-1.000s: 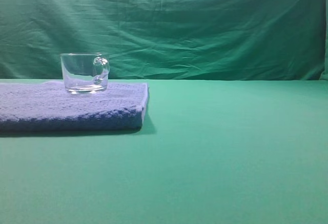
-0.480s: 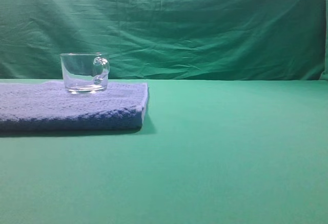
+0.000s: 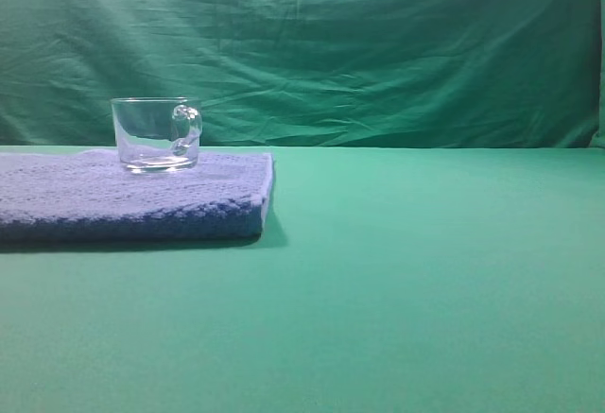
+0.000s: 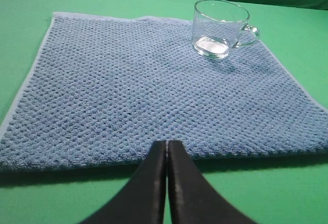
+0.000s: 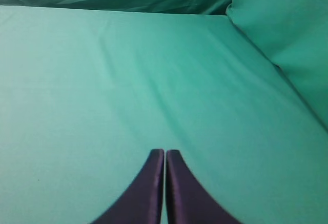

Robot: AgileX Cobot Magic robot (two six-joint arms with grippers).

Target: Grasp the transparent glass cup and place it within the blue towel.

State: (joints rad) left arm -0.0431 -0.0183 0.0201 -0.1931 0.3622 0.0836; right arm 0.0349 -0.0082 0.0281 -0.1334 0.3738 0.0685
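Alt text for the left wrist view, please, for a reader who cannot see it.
A transparent glass cup stands upright near the far right corner of a blue towel spread on a green table. The left claw, shut and empty, sits at the towel's near edge.

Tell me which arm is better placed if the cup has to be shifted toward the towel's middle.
Left, probably. The left gripper, shut, faces the blue towel with the glass cup upright at its far right corner. The right gripper, also shut, sees only green cloth.
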